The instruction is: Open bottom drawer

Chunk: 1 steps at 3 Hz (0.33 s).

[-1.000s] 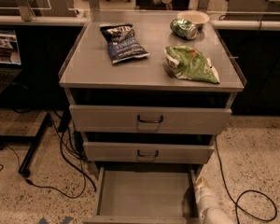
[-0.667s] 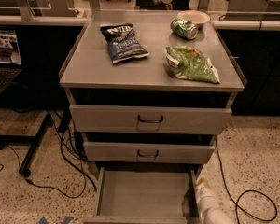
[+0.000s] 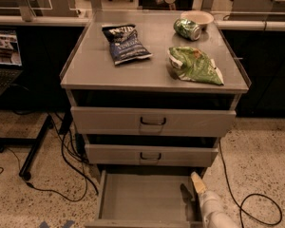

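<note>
The bottom drawer (image 3: 142, 196) of the grey metal cabinet stands pulled out, showing its plain grey, empty inside. Its front panel lies at the lower frame edge, mostly cut off, and its handle is out of view. My gripper (image 3: 192, 189) sits at the drawer's right side, with one pale finger (image 3: 198, 183) over the right wall and its shadow inside the drawer. The white arm (image 3: 213, 215) rises from the bottom right. The mid-sized drawer front (image 3: 151, 155) and the tallest drawer front (image 3: 153, 121) above are pushed in.
On the cabinet top (image 3: 99, 68) lie a dark blue chip bag (image 3: 126, 42), a green chip bag (image 3: 194, 64), a green can (image 3: 186, 28) and a pale bowl (image 3: 197, 17). Cables (image 3: 61, 165) run over the speckled floor on both sides. A black stand leg (image 3: 33, 151) is at the left.
</note>
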{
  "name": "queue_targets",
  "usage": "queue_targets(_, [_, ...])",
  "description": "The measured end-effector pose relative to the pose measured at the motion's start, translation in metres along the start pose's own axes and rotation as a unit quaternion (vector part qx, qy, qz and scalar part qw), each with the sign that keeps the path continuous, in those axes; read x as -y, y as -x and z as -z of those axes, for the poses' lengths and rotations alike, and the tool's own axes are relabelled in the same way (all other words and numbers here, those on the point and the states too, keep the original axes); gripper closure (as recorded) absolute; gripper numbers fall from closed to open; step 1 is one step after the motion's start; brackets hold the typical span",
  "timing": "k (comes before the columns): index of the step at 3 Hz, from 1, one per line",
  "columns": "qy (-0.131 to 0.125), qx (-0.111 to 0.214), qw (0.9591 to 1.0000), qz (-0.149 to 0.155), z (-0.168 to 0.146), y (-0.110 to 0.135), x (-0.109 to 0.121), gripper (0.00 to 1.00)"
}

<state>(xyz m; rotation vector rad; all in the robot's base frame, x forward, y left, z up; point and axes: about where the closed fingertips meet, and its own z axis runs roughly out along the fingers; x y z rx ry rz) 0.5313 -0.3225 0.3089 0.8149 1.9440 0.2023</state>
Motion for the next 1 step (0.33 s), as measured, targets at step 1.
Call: queue_targets(1, [0.0, 0.0, 1.0, 0.0, 0.0, 0.0, 0.0, 0.0])
